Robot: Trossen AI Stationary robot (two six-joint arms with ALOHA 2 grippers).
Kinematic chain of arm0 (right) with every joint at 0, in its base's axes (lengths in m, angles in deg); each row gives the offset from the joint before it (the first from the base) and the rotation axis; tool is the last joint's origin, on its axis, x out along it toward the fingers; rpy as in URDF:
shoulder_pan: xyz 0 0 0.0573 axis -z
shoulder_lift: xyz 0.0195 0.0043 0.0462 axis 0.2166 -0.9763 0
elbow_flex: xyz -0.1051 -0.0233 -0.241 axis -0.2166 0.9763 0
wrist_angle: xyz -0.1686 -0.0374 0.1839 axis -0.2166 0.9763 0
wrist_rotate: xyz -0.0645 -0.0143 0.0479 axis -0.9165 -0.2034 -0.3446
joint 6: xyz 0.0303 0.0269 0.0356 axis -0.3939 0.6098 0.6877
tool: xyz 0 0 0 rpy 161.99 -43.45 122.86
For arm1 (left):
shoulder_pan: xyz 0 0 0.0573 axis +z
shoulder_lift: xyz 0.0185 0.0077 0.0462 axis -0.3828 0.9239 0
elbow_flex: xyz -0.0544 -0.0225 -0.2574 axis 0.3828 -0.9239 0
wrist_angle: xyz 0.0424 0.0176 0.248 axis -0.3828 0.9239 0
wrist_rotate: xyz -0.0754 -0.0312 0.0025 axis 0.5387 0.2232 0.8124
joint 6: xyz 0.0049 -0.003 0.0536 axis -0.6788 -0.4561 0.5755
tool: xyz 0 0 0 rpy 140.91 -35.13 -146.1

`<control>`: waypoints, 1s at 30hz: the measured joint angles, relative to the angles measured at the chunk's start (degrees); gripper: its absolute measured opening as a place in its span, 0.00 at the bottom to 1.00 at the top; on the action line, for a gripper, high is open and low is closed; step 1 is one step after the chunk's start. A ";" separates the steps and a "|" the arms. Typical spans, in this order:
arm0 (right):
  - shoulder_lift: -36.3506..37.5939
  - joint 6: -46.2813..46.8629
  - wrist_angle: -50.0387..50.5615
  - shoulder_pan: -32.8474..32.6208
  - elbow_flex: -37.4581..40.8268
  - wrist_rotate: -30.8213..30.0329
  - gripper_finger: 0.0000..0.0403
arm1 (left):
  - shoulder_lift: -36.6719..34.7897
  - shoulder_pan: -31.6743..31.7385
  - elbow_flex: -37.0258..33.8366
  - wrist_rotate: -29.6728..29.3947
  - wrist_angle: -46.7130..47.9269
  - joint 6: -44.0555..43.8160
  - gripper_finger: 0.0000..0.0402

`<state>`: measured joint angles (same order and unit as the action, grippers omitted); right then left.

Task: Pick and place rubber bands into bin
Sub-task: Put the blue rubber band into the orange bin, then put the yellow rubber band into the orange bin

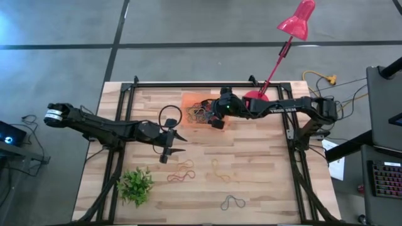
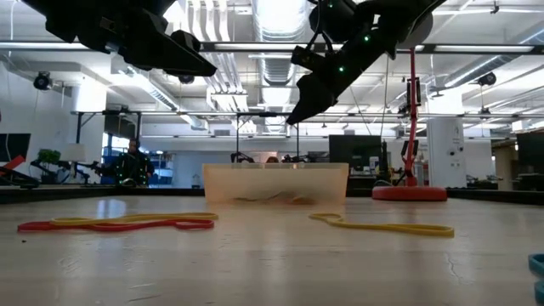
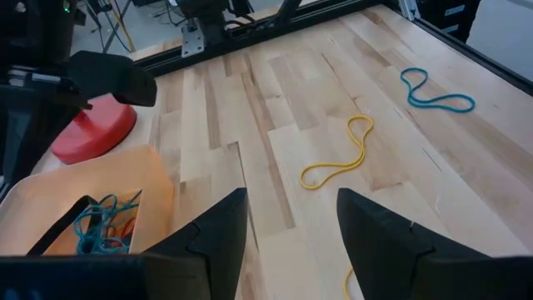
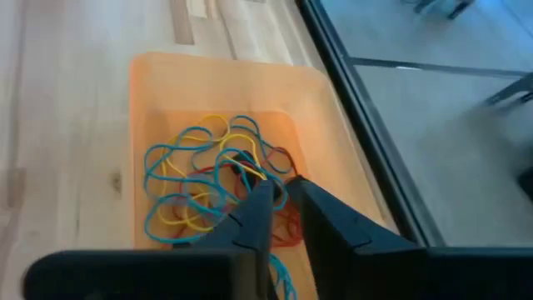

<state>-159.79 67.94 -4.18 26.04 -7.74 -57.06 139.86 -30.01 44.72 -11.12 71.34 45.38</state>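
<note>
Right gripper (image 4: 279, 218) above the bin (image 1: 191, 102) at the far middle, jaws only a crack apart, holding nothing. Tangle of rubber bands (image 4: 212, 187) in there already. Left gripper (image 3: 287, 229) wide open, empty, over bare table (image 1: 264, 188). Loose yellow band (image 3: 339, 161) nearby.

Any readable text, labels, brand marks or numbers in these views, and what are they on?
White lettering along the right arm forearm, high view: the brand name TROSSEN.
Rubber bands, bin, table, red lamp: no text visible.
Room signs behind the table, low view: none readable.
</note>
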 joint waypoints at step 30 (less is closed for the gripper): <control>1.99 2.83 8.45 -17.71 1.92 23.25 0.37 | 14.85 -0.07 -0.15 11.97 6.85 -8.07 0.43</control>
<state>-157.80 70.77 4.28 8.33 -5.81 -33.81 154.71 -30.08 44.57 0.84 78.19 37.31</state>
